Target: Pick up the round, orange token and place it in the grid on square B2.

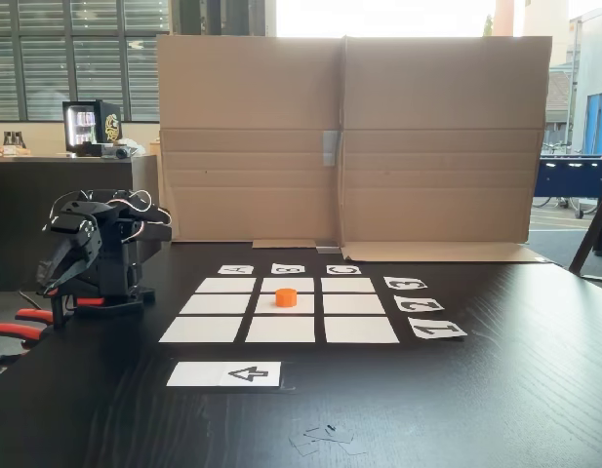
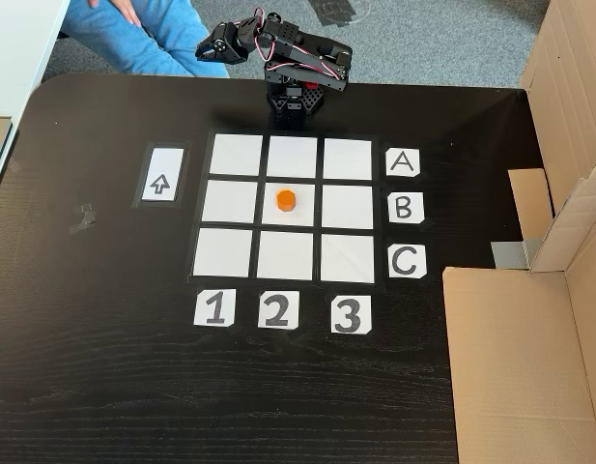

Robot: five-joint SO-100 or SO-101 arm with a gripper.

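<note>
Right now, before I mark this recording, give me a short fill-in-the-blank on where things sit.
1. The orange token lies on the ____ rectangle of the grid.
2. It sits in the row of the label card with the letter ____.
3. It sits in the column of the label card with the number ____.
4. The arm is folded at the table edge, ____ from the token.

Missing: centre; B; 2; apart

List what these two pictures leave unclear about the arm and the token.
- Token on square B2: its underside is hidden.
- Person: cut off by the top edge.
</note>
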